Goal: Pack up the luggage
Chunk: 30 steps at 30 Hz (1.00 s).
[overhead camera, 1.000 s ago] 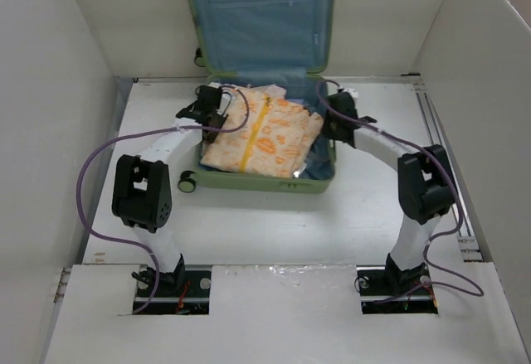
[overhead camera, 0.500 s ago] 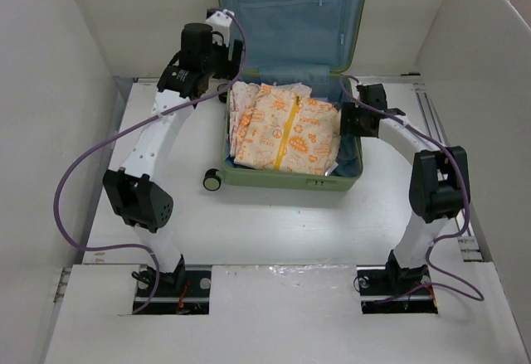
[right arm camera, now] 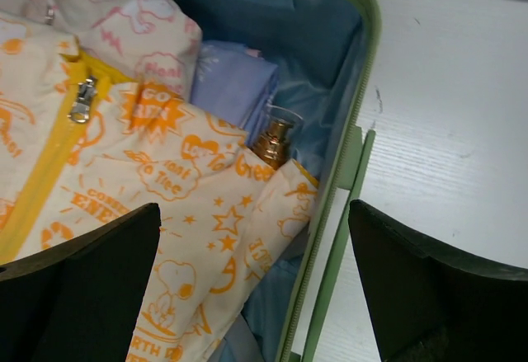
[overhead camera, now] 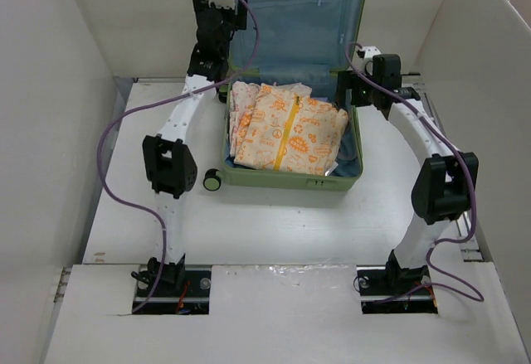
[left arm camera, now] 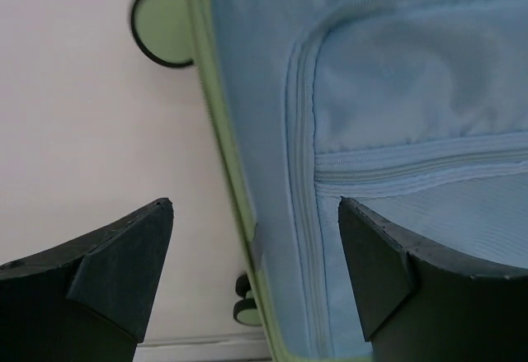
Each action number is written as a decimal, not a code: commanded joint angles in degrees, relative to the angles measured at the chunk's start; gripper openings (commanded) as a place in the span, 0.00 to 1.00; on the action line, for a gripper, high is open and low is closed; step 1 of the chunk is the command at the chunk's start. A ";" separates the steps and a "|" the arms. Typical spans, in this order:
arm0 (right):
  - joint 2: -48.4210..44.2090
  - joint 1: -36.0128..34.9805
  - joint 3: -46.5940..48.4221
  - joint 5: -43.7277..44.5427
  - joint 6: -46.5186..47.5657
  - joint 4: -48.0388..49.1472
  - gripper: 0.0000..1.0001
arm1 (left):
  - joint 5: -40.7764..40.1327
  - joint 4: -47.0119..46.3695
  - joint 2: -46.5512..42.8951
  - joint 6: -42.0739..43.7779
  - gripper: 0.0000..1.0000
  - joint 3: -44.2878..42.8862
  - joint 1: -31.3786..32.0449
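The luggage (overhead camera: 282, 180) is a light green suitcase lying open on the table, its blue-lined lid (overhead camera: 290, 16) standing upright at the back. Its base holds a cream jacket (overhead camera: 286, 128) with orange print and a yellow zip. My left gripper (overhead camera: 226, 24) is raised beside the lid's left edge. In the left wrist view it (left arm camera: 256, 205) is open, with the green lid rim (left arm camera: 223, 143) between its fingers, untouched. My right gripper (overhead camera: 348, 90) hovers open over the base's right rim (right arm camera: 346, 172), holding nothing (right arm camera: 254, 207).
A lilac folded cloth (right arm camera: 235, 86) and a copper-capped bottle (right arm camera: 272, 143) lie under the jacket's edge near the right wall. Small wheels (left arm camera: 165, 28) stick out on the suitcase's left side. White walls enclose the table on three sides.
The suitcase has shifted right. My left arm has risen from the jacket to the lid's edge. My right gripper has lifted to the right rim. Both grippers have opened.
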<state>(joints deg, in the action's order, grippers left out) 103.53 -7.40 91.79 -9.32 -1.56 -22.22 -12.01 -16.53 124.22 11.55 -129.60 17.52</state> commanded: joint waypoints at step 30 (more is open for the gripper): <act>-8.43 2.13 7.44 0.62 7.98 -4.06 1.00 | 26.84 -28.38 12.80 -6.63 0.00 -2.17 -6.80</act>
<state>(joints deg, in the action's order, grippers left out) 98.04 -5.54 98.61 -10.85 4.82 -25.82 6.42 -42.09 140.59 7.16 -131.92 11.40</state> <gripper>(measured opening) 0.994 0.003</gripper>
